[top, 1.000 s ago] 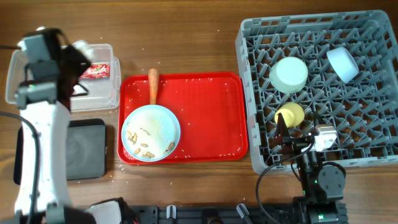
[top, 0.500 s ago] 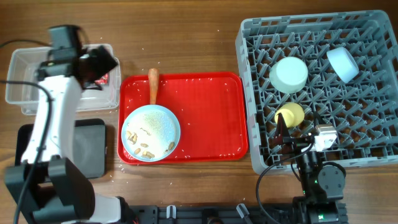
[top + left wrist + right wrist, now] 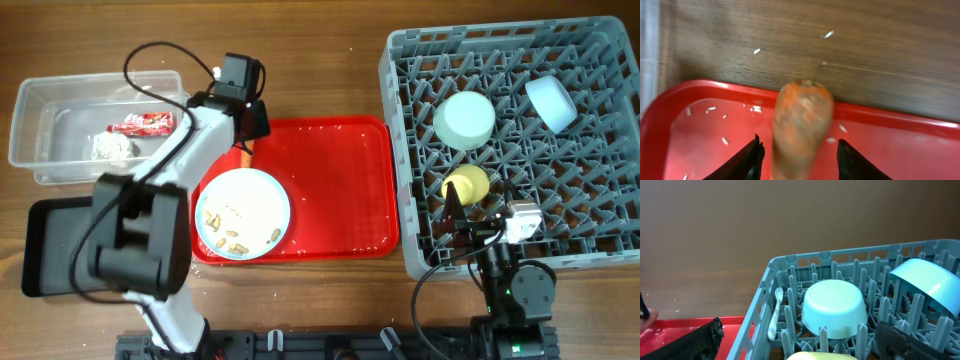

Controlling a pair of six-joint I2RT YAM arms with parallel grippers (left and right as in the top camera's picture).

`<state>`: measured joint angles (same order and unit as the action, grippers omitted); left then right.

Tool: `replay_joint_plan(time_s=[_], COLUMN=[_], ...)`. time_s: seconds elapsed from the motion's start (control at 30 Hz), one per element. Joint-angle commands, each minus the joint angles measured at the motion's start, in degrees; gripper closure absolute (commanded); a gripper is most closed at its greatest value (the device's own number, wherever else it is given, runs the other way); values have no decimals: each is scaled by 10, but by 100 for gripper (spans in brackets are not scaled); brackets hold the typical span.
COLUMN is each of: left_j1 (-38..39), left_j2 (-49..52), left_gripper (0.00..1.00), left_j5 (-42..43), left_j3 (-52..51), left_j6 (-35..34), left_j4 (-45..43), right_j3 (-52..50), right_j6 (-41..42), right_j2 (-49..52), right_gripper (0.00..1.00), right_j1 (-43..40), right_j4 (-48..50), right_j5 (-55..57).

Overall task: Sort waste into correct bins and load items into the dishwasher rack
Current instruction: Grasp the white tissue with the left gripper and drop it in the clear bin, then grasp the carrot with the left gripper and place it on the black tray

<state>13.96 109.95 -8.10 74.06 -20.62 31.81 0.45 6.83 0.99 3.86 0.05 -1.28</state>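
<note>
My left gripper (image 3: 250,124) is open over the back left edge of the red tray. In the left wrist view its fingers (image 3: 799,144) straddle the orange carrot, apart from it on both sides. The pale-blue plate (image 3: 252,192) with beige crumbs (image 3: 230,240) lies on the tray. The red wrapper (image 3: 147,122) and white tissue (image 3: 112,147) lie in the clear tub (image 3: 30,110). The grey rack (image 3: 600,250) holds two light-blue bowls (image 3: 465,120) (image 3: 552,103), the yellow-green bowl (image 3: 466,184) and the white spoon (image 3: 775,312). My right gripper (image 3: 802,340) is open and empty at the rack's near left side.
The red tray (image 3: 340,200) lies in the middle, with scattered grains on it and on the wood behind it. The black tray (image 3: 60,250) lies at the front left, partly under my left arm. The rack fills the right side.
My left arm has swung right from over the clear tub to the carrot at the tray's back edge. The right arm has not moved.
</note>
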Motion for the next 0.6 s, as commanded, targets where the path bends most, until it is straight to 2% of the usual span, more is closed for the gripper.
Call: replay_joint_plan(time_s=[0.0,0.1,0.2,0.37,0.57], left_j1=[-10,-14,-13,-22,-41], left_j2=[35,46,44,-20,-183], left_gripper=[53,56,96,96,96], left_j5=[-34,-33,-33,-33,-34], left_j3=[-6,-6,-5,-4,-4], left_j6=[9,9,9,2,-50], left_j4=[-13,-17,-18,-16,21], right_j3=[-2,-2,-2,-2,-2], right_j6=[8,8,8,8,8], right_j2=[-6,-6,-6,-6,-6], right_gripper=[0,0,0,0,0], right_j1=[-2,-2,-2,-2,-2], right_j4=[2,2,2,2,2], right_j5=[-7,-7,-7,-7,-7])
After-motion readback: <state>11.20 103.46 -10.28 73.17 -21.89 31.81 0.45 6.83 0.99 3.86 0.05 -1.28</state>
